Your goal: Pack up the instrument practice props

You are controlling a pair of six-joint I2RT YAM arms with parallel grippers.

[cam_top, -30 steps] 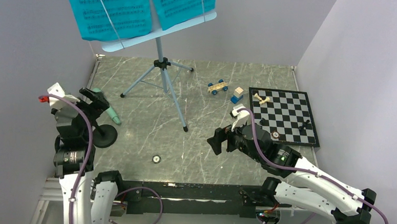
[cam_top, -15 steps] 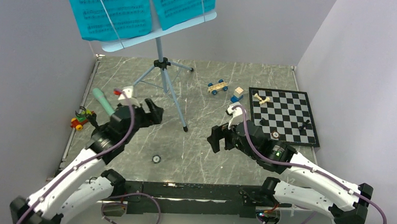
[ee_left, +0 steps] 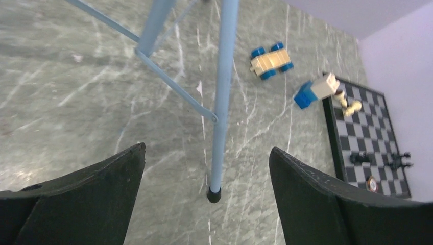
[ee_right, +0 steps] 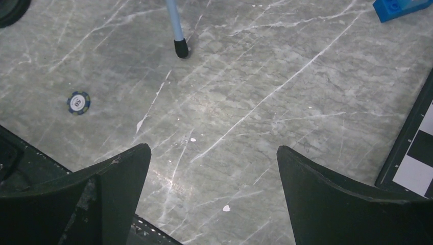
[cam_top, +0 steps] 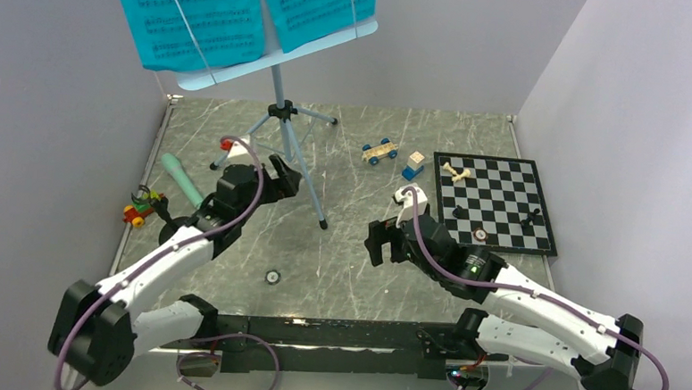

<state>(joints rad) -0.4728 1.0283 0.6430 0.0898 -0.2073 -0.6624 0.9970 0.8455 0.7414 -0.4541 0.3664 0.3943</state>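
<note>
At the far left a red-and-yellow toy car (cam_top: 138, 209) sits by the wall, and we leave it alone. Just right of it the mint-green microphone (cam_top: 181, 177) lies on the table behind a black stand, whose round base (cam_top: 169, 233) is partly hidden under our left arm.

Next is the left gripper (cam_top: 283, 176), spread wide and holding nothing. In the wrist view the near leg (ee_left: 221, 102) of the pale-blue music stand (cam_top: 280, 93) runs between the two fingers, touching neither. The turquoise music sheets (cam_top: 191, 17) sit on its tray, high above.

We judge the step in hand to be taking hold of that stand. To do it well we centre the leg between the pads before closing. We also grip up near the brace rather than at the foot, since the loaded tray looks top-heavy and could swing or tip.

A poker chip (cam_top: 273, 277) lies on the marble table (cam_top: 355, 289) nearer us. The right gripper (cam_top: 377, 246) hovers low with its fingers wide apart and empty, and it could steady another leg.

Further right, the wooden car (cam_top: 379, 150), the blocks (cam_top: 413, 170) and the chessboard (cam_top: 494, 203) stay out of this.
</note>
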